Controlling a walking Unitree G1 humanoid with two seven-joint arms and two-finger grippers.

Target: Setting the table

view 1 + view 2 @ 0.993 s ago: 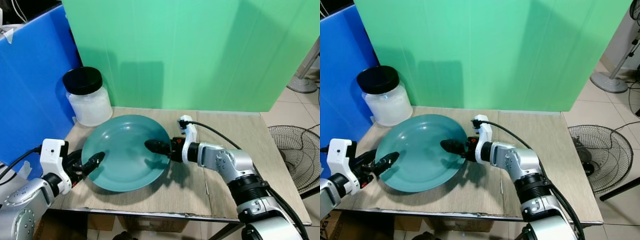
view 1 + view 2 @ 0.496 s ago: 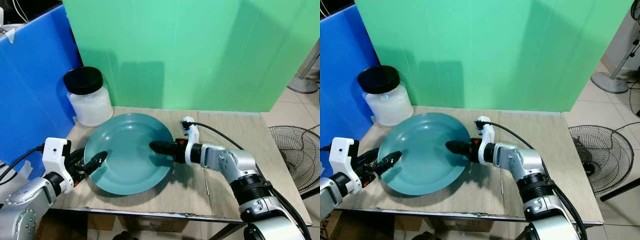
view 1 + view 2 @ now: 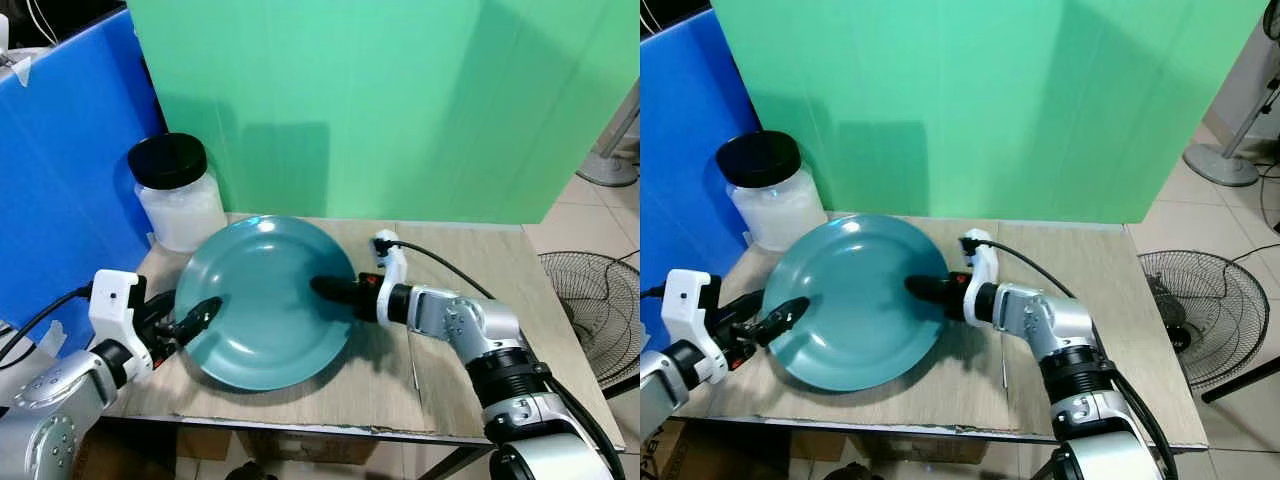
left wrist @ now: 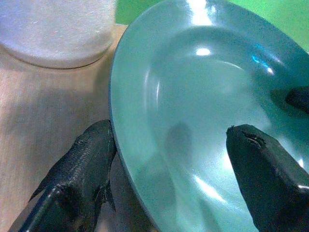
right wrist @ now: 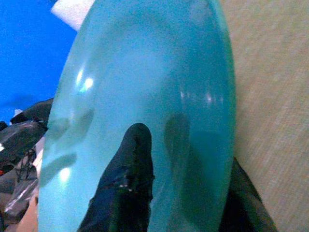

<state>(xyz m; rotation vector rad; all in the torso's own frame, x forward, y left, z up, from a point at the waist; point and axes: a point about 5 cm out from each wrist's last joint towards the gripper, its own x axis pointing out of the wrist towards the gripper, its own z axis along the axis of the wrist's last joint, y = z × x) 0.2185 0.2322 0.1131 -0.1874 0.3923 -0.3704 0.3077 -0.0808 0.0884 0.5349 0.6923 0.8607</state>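
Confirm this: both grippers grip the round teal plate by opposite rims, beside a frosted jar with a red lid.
Wrong on the lid: the frosted jar has a black lid, as the left eye view shows. The left gripper and right gripper do grip the round teal plate by opposite rims.

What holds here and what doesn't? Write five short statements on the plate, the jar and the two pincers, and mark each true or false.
1. The teal plate is gripped on opposite edges by both pincers. True.
2. The jar has a red lid. False: its lid is black.
3. The right pincer has one finger lying on the plate's inner face. True: the right wrist view shows a finger on the inside and the other behind the rim.
4. The left pincer rests on the jar. False: it straddles the plate's rim, apart from the jar.
5. The plate is stacked on top of the jar. False: the jar stands beside it at the table's far left corner.
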